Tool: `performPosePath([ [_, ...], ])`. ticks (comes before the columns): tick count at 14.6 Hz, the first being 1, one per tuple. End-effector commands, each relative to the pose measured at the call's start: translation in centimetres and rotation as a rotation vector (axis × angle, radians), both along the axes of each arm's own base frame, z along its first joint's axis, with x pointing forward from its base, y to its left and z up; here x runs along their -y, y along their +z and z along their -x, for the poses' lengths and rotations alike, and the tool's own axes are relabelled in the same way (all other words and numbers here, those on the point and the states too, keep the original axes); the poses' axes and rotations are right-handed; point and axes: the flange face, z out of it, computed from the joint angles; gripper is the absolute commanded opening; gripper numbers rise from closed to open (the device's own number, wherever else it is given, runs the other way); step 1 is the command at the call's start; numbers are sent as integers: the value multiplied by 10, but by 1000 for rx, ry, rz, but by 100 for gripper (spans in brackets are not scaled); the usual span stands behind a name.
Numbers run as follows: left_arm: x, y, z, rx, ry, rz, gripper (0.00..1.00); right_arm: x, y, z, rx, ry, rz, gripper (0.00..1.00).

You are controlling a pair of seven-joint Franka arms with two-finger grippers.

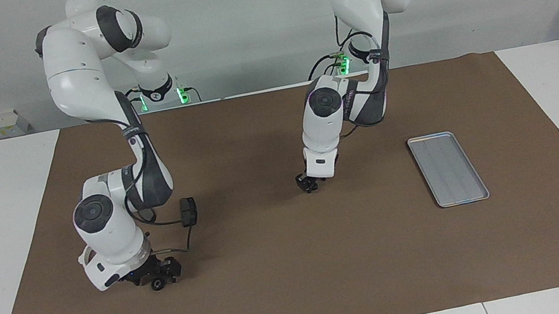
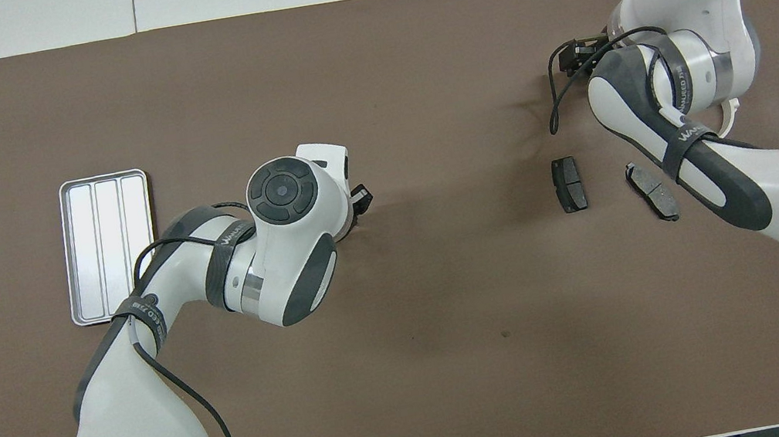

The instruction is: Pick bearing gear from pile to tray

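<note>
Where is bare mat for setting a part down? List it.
Bare mat lies between the left gripper and the brake pads. The tray holds nothing. Crowded: around the right gripper, beside the pads.

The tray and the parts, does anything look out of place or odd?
Nothing looks damaged or spilled. The flat silver-grey metal tray lies bare at the left arm's end of the brown mat. Two dark grey brake pads lie loose at the right arm's end, askew to each other.

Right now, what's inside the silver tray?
Nothing: the flat silver-grey metal tray shows only its bare ribbed bottom in both views. The two dark grey brake pads lie on the brown mat, toward the right arm's end.
</note>
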Motion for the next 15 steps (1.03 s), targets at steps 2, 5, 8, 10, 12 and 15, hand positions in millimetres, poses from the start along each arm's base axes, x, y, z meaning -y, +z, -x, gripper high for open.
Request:
performPosePath([
  [2, -2, 1, 5, -11, 6, -31, 0, 0, -2, -2, 18, -16, 5, 89],
  [5, -12, 37, -12, -64, -40, -145, 0, 2, -6, -1, 19, -20, 0, 70],
  [8, -76, 78, -14, -79, -143, -156, 0, 3, -6, -1, 16, -21, 1, 36],
  [10, -128, 87, -4, -96, -215, -152, 0, 3, -7, 0, 11, -23, -1, 7],
  [12, -177, 86, -5, -109, -281, -141, 0, 4, -7, 0, 5, -24, 0, 0],
  [15, -252, 86, -18, -120, -399, -108, 0, 5, -3, 0, -13, -23, 8, 0],
])
